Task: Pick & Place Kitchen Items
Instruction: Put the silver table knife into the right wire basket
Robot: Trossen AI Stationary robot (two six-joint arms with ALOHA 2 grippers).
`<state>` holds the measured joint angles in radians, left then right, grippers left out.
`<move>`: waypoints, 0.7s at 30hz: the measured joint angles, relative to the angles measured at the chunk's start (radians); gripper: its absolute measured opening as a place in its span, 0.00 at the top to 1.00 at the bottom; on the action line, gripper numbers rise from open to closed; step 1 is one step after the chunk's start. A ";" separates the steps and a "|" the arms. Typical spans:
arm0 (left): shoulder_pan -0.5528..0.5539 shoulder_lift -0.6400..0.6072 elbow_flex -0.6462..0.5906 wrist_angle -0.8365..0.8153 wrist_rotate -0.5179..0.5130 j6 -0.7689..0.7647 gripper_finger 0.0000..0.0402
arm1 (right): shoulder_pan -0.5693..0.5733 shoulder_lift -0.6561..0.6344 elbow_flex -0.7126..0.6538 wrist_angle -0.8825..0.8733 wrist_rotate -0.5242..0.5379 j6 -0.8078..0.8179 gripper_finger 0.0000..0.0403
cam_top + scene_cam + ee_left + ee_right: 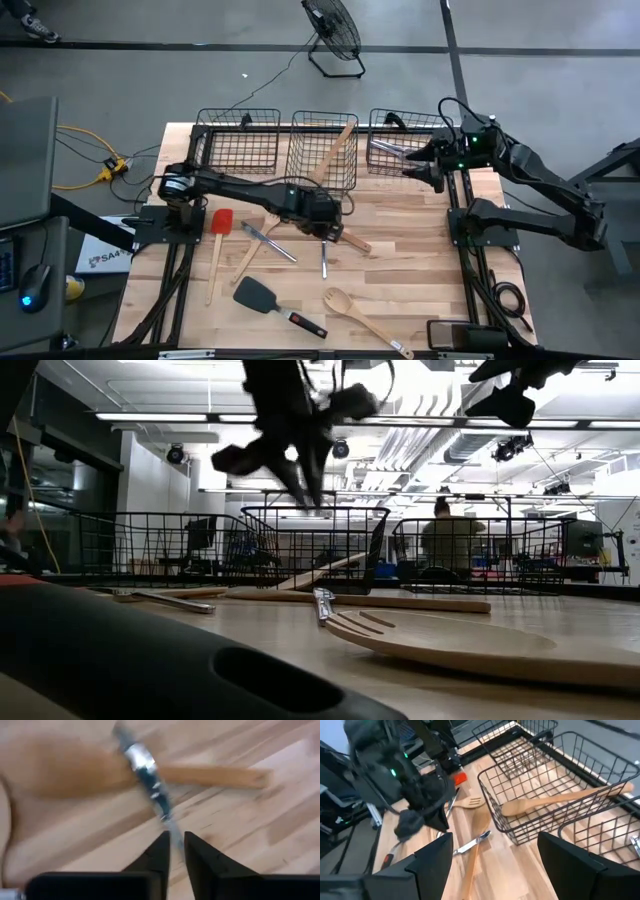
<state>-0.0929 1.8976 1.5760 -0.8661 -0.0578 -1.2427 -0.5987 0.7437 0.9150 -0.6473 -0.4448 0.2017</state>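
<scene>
My left gripper (326, 230) (175, 847) hovers above the middle of the table, pointing steeply down, its fingers a narrow gap apart with nothing held. Below it a silver knife (323, 260) (149, 772) lies across the handle of a pale wooden spoon (352, 240) (215, 776) on the table. In the left wrist view the knife's near end lines up with the finger gap. My right gripper (418, 166) (495, 870) stands partly open and empty at the near left corner of the right basket (405, 128).
On the table lie a red-headed spatula (220, 222), a wooden fork (250, 256), silver cutlery (268, 242), a black turner (262, 294) and a wooden spoon (365, 320). The middle basket (322, 175) holds a wooden spoon (555, 800). The right basket holds silver cutlery (385, 150).
</scene>
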 joint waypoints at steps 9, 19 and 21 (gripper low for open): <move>-0.006 0.123 0.002 0.108 0.073 -0.083 0.55 | 0.010 0.000 0.000 -0.009 -0.025 -0.043 0.30; -0.006 0.164 0.002 0.108 0.063 -0.154 0.50 | 0.010 0.000 0.000 -0.039 -0.038 -0.050 0.30; -0.005 0.164 0.000 0.096 0.055 -0.154 0.50 | 0.010 0.000 0.000 -0.040 -0.045 -0.053 0.30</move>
<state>-0.0982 2.0617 1.5761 -0.7696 -0.0025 -1.3965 -0.5888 0.7437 0.9150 -0.6868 -0.4897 0.1486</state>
